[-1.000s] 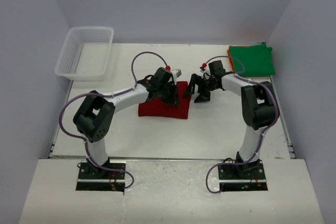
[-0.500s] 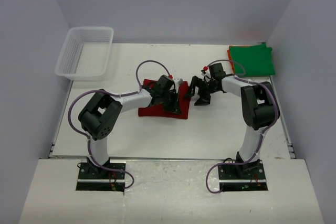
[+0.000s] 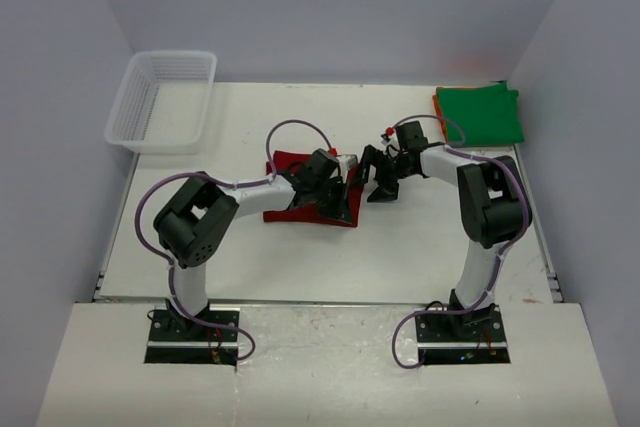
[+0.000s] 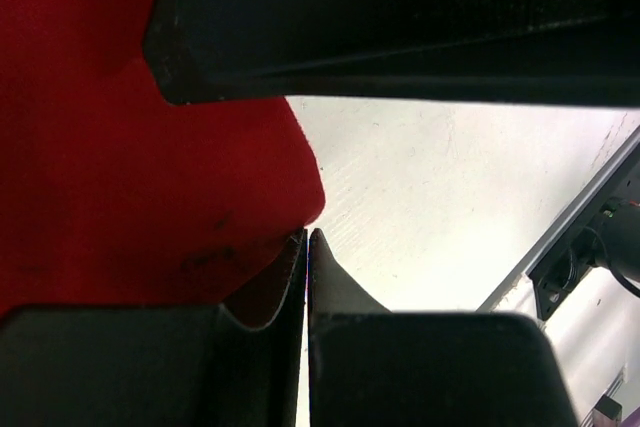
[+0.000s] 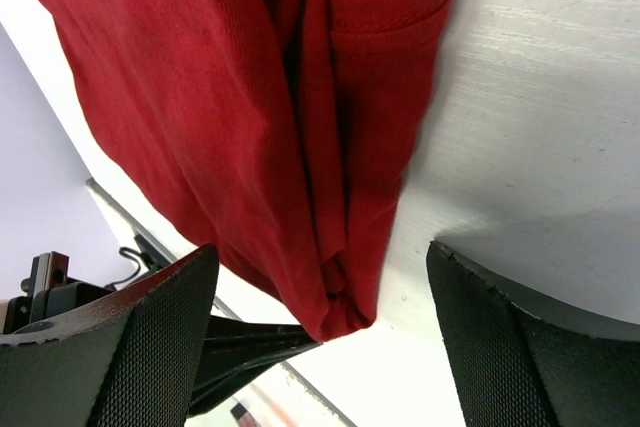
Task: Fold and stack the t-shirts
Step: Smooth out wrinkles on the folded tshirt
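Observation:
The dark red t-shirt (image 3: 283,209) lies folded at the table's middle. My left gripper (image 3: 340,199) rests low over its right part, shut; in the left wrist view (image 4: 307,234) the jaws meet with nothing seen between them and the red cloth (image 4: 120,167) beside them. My right gripper (image 3: 375,179) stands open just right of the shirt; its wrist view (image 5: 322,252) shows the layered corner of the red shirt (image 5: 230,97) between the two wide-apart pads. A folded green t-shirt (image 3: 482,115) lies on an orange one (image 3: 438,99) at the back right.
A white mesh basket (image 3: 120,132) stands at the back left corner of the table (image 3: 400,247). The two grippers are close together at the shirt's right edge. Grey walls close in the table on three sides.
My left gripper has slid right and nearer across the red shirt, uncovering the shirt's far left corner. My right gripper has stayed almost still beside the shirt.

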Action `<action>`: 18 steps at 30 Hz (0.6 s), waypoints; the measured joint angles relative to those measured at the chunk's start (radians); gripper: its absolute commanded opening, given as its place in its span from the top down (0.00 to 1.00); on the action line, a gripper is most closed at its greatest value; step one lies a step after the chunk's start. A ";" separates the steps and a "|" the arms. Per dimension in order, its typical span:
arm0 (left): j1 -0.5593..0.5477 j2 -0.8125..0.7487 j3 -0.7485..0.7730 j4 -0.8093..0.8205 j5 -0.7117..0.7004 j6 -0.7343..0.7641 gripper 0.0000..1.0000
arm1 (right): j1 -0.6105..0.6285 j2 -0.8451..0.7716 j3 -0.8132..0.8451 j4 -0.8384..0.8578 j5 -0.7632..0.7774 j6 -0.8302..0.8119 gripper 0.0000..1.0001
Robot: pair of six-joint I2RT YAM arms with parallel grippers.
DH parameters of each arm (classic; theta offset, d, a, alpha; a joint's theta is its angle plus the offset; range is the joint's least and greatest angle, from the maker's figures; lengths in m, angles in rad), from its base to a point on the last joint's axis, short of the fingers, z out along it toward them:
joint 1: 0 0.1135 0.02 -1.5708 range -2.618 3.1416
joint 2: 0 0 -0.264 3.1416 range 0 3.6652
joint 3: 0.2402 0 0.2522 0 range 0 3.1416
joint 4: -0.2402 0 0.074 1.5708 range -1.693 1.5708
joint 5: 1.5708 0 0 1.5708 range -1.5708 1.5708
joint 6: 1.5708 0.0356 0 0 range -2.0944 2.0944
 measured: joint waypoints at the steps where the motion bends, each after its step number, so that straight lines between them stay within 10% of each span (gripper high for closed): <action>1: 0.000 0.000 -0.002 0.002 0.000 0.000 1.00 | 0.002 0.000 0.000 0.000 0.000 0.000 0.14; 18: 0.000 -0.352 -0.026 -0.205 -0.314 0.014 1.00 | 0.010 -0.008 0.000 -0.011 0.029 -0.001 0.14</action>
